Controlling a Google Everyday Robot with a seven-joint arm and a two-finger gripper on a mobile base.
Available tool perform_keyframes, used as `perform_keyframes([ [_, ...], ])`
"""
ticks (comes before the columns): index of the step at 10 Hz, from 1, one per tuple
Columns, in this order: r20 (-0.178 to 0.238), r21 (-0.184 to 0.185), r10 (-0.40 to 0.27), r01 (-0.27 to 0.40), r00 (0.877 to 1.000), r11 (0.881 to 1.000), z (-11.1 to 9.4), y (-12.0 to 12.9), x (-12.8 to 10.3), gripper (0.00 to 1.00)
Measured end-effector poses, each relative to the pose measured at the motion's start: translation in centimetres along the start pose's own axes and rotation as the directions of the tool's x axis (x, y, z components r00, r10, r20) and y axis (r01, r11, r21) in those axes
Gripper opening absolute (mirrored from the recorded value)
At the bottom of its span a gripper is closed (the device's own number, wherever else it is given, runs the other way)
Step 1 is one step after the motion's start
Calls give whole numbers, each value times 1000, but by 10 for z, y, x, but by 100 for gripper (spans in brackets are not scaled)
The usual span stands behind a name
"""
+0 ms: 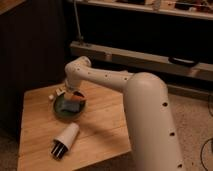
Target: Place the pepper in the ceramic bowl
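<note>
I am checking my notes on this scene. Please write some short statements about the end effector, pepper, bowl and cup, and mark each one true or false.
1. The end effector is over the ceramic bowl. True.
2. The pepper lies at the table's near edge. False: it is at the bowl, by the end effector.
3. The white cup stands upright. False: it lies on its side.
4. A light blue piece is inside the bowl. True.
5. The cup is inside the bowl. False: it lies apart, nearer the camera.

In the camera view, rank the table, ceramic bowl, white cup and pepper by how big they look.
1. Table
2. Ceramic bowl
3. White cup, close to the bowl; nearer the camera, so unsure
4. Pepper, over the bowl at the gripper
</note>
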Motion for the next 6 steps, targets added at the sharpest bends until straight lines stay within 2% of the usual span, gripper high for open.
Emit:
perform_keyframes([
  [1,31,-25,16,-16,999,1000,3,0,2,46],
  [4,66,-39,20,-18,998,999,4,1,1,74],
  [5,76,-39,17,-14,997,999,4,2,0,79],
  [6,82,-38,14,-11,997,999,4,2,-1,80],
])
